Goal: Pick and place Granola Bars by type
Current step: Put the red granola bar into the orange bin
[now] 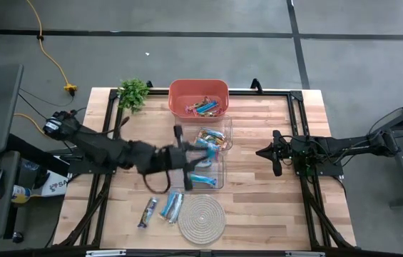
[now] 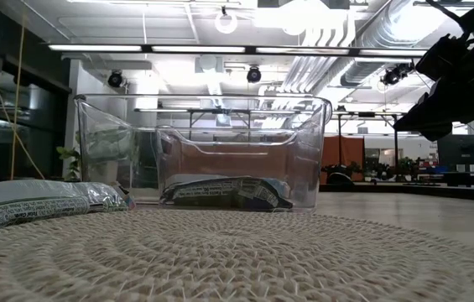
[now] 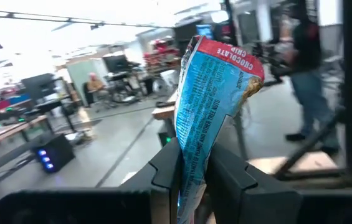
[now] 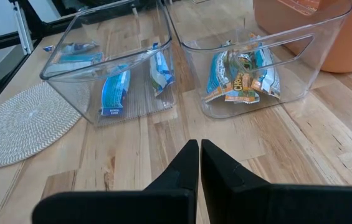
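Note:
My left gripper reaches in from the table's left over the middle of the two clear bins and is shut on a light blue granola bar with a red end. The near clear bin holds blue bars. The far clear bin holds multicoloured bars. Three more bars lie flat on the table left of the coaster. My right gripper waits shut above the table's right side. My left gripper pinches the blue bar by one end between its two fingers. The fingers come in about level from the table's left. The rest of the wrapper sticks out past the fingertips, red end farthest out, lifted clear of the table.
An orange bin with several bars stands at the far edge behind the clear bins. A round woven coaster lies at the near edge. A small green plant sits at the far left. Bare wood lies between the bins and my right gripper.

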`<control>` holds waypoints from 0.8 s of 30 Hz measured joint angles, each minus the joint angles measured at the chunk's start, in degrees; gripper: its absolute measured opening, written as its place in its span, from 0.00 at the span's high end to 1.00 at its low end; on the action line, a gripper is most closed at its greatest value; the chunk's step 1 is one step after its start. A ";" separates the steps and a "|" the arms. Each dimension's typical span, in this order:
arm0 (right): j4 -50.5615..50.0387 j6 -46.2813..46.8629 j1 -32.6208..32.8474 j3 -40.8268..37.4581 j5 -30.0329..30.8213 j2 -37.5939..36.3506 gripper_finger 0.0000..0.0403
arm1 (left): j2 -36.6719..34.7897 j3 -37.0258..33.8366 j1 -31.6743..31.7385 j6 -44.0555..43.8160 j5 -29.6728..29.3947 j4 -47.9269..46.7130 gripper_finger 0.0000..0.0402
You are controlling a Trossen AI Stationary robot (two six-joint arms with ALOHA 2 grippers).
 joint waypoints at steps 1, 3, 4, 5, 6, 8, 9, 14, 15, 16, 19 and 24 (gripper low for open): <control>-0.01 0.00 0.02 0.00 0.00 0.00 1.00 | 0.00 0.00 1.26 -0.02 0.39 0.56 0.85; 0.00 0.00 0.01 0.00 0.00 -0.01 1.00 | -0.18 -0.01 3.74 -0.01 1.52 1.78 0.85; 0.00 0.00 0.02 0.00 0.00 0.01 1.00 | -0.31 -0.02 4.93 -0.02 2.06 2.47 0.85; 0.00 0.00 0.01 0.01 0.00 0.01 1.00 | -0.45 -0.02 6.40 -0.01 3.13 3.48 0.85; 0.00 0.00 0.00 0.00 0.00 0.00 1.00 | -0.57 -0.02 7.91 -0.04 3.79 4.50 0.85; -0.02 0.00 0.01 0.00 0.00 0.01 1.00 | -0.71 -0.02 10.79 -0.40 4.67 6.23 0.85; -0.02 0.00 0.00 0.02 0.00 0.01 1.00 | -0.79 -0.04 12.34 -0.47 4.95 6.70 0.85; 0.00 0.00 0.00 0.00 0.00 -0.01 1.00 | -0.98 -0.02 21.13 -5.09 8.37 9.15 0.85; -0.01 0.00 0.02 0.01 0.00 0.00 1.00 | -0.96 -0.04 23.09 -6.95 9.49 9.16 0.85; -0.02 0.00 0.00 0.00 0.00 0.01 1.00 | -0.94 -0.02 25.21 -8.98 10.76 9.15 0.85; 0.00 0.00 0.02 0.00 0.00 0.01 1.00 | -0.69 -0.02 31.62 -14.99 16.00 9.24 0.85; -0.01 0.00 0.01 0.00 0.00 -0.01 1.00 | -0.54 -0.04 41.19 -22.77 22.58 5.58 0.85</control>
